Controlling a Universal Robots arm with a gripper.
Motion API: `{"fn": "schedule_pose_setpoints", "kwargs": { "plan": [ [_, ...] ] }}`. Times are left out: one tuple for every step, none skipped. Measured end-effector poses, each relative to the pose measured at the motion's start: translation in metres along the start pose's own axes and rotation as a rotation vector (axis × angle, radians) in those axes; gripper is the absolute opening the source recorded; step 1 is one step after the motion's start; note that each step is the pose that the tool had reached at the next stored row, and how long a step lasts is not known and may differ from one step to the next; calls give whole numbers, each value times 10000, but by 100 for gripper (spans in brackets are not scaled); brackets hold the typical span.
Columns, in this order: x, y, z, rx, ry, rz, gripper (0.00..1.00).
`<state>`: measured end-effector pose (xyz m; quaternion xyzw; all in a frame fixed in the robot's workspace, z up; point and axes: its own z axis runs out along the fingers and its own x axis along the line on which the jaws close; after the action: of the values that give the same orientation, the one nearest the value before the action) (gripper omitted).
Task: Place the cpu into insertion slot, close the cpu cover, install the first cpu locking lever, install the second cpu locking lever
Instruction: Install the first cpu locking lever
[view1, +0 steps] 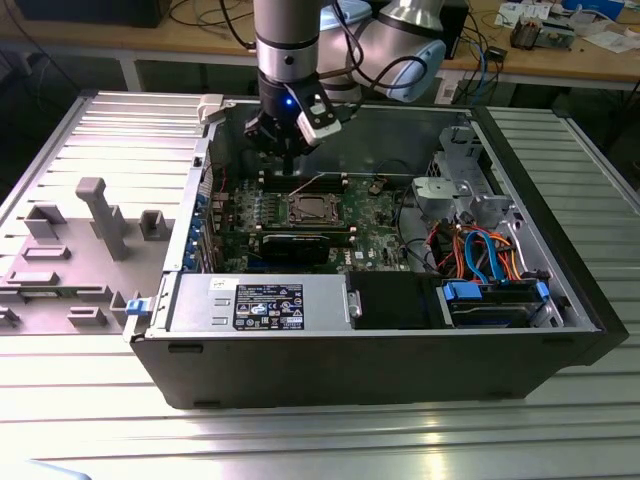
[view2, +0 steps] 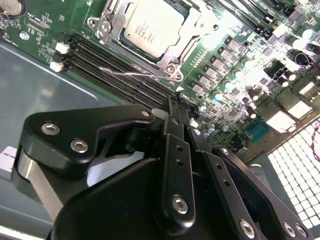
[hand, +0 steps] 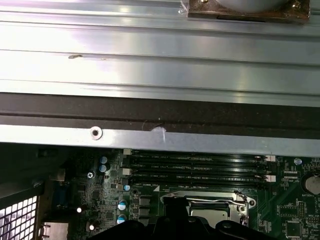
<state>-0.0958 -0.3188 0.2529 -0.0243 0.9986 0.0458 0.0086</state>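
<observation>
Exterior view: an open black metal computer case (view1: 380, 360) lies on its side on a ribbed silver metal table (view1: 560, 420). Inside it sits a green circuit board (view1: 375, 225). A grey robot arm (view1: 288, 40) reaches down from the far side. Its black gripper (view1: 290, 172) hangs low over the board, just beyond the far edge of the socket and slightly toward the exterior view's left. A grey box-shaped power supply (view1: 260, 303) runs along the near wall. Blue and orange cables (view1: 490, 255) bunch at the exterior view's right. Grey plastic fixtures (view1: 100, 220) stand on the table at the exterior view's left.

In the second wrist view, the silver-grey, flat square cpu (view2: 150, 27) lies seated in the silver-rimmed square insertion slot (view2: 171, 66). The thin silver windowed cpu cover (view2: 192, 27) lies flat around it. A thin silver wire lever (view2: 127, 74) stands out from the socket, crossing the long black memory slots (view2: 100, 57). The gripper's fingers are drawn together, narrow, gripping nothing, their tips above the memory slots near the socket.
</observation>
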Motion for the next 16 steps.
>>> {"fn": "schedule_pose_setpoints", "kwargs": {
  "plan": [
    [-5,0,2,0,0,0,11],
    [-11,-1,4,1,1,0,11],
    [-16,-1,6,1,1,0,11],
    [-23,-2,9,1,1,0,11],
    [-26,-2,11,2,1,1,11],
    [-28,-2,12,3,1,2,11],
    [-28,-2,13,3,1,1,11],
    [-29,-3,14,2,0,1,11],
    [-29,-3,14,1,1,0,11],
    [-29,-3,14,1,0,0,11],
    [-29,-3,15,1,1,0,11],
    [-29,-3,15,1,0,1,11],
    [-29,-3,17,1,0,0,11],
    [-30,-4,19,-4,-1,0,11],
    [-30,-4,20,-4,0,0,11],
    [-30,-4,22,-5,-1,1,11]
  ]
}}
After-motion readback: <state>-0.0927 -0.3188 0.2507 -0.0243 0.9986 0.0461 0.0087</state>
